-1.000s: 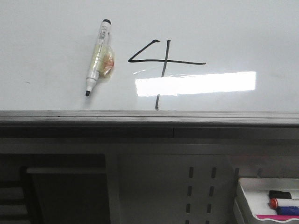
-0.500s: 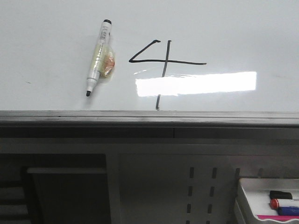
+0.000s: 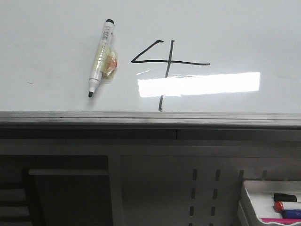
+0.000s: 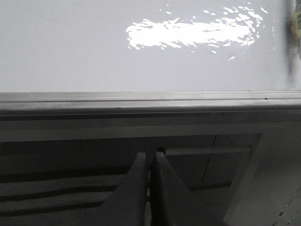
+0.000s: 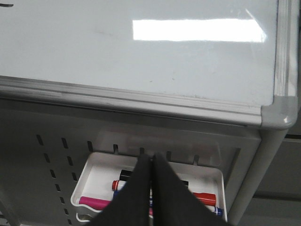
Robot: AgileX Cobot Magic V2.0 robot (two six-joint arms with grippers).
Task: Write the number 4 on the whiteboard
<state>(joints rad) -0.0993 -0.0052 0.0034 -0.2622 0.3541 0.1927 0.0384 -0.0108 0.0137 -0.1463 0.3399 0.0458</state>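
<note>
Both the left gripper (image 4: 149,162) and right gripper (image 5: 151,165) hang closed and empty below the whiteboard (image 3: 244,28), so, judging the number 4 (image 3: 165,63) finished, keep them clear.

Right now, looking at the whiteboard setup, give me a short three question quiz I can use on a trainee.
1. True or false: the number 4 is already drawn on the whiteboard.
2. Where does the marker lie? A) in the tray B) on the board, left of the digit C) in the right gripper
3. Fill in: the left gripper and the right gripper are both ____.

Key:
1. True; black strokes show in the front view.
2. B; it lies uncapped on the board, tip toward the frame, held by neither arm.
3. Shut; each pair of fingers meets, empty, below the board edge, the right one above the tray of spare markers.
</note>
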